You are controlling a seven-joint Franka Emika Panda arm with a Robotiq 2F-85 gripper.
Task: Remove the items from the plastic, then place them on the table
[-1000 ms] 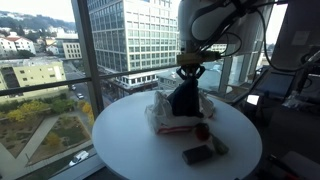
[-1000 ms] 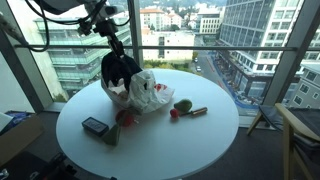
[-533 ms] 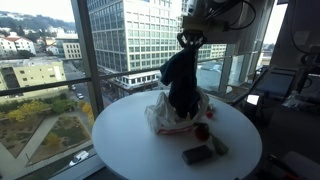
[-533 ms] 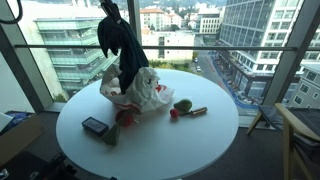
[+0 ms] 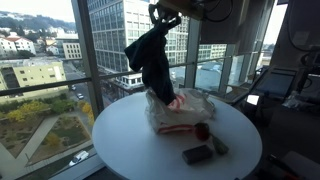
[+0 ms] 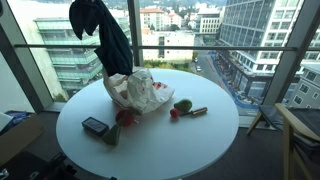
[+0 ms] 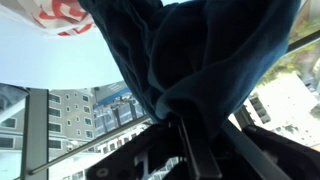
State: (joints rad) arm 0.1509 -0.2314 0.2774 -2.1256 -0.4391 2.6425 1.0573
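Hanging from the end effector point(image 7: 188, 130), a dark navy fabric garment point(image 5: 150, 58) is bunched between the fingers, which are clenched on its top fold in the wrist view. In both exterior views the garment droops in long folds above the round white table point(image 5: 120, 140). Its lower end reaches the top of the crumpled white plastic bag with red print point(image 5: 185, 110); whether the two touch cannot be told. The bag sits near the middle of the table, toward the window side.

On the table in front of the bag, in an exterior view, lie a flat black rectangular object point(image 6: 95, 126) and a small red item point(image 6: 125, 118), close together. To the other side of the bag lie a rounded green item point(image 6: 183, 105), a smaller red piece point(image 6: 174, 114) and a short brown stick point(image 6: 198, 111), all just beside one another and apart from the bag.
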